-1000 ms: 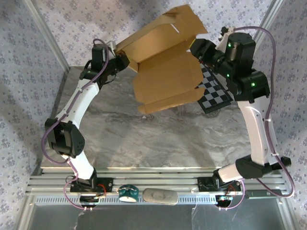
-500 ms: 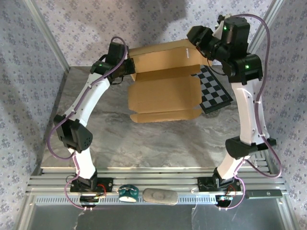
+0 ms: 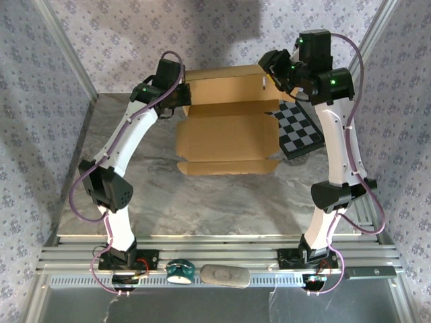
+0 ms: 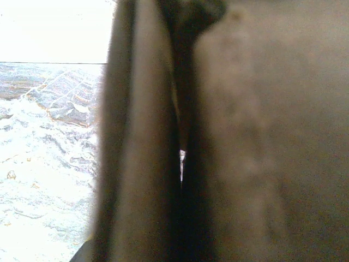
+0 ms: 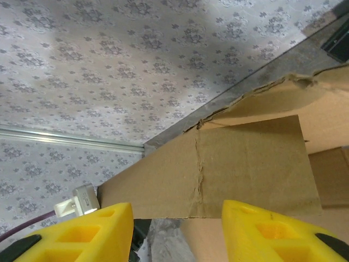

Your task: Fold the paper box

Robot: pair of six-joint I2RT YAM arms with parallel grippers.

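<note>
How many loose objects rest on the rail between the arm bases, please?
2: a teal object left of centre, and a grey oval just to its right.

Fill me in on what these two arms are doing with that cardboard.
Both arms are working on the paper box, a brown die-cut cardboard sheet at the far side of the marbled table. The left gripper is shut on the sheet's far left edge. The right gripper sits at the far right corner with its jaws apart. The far panel seems raised between them, and the rest lies flat beside a checkerboard panel.
</note>
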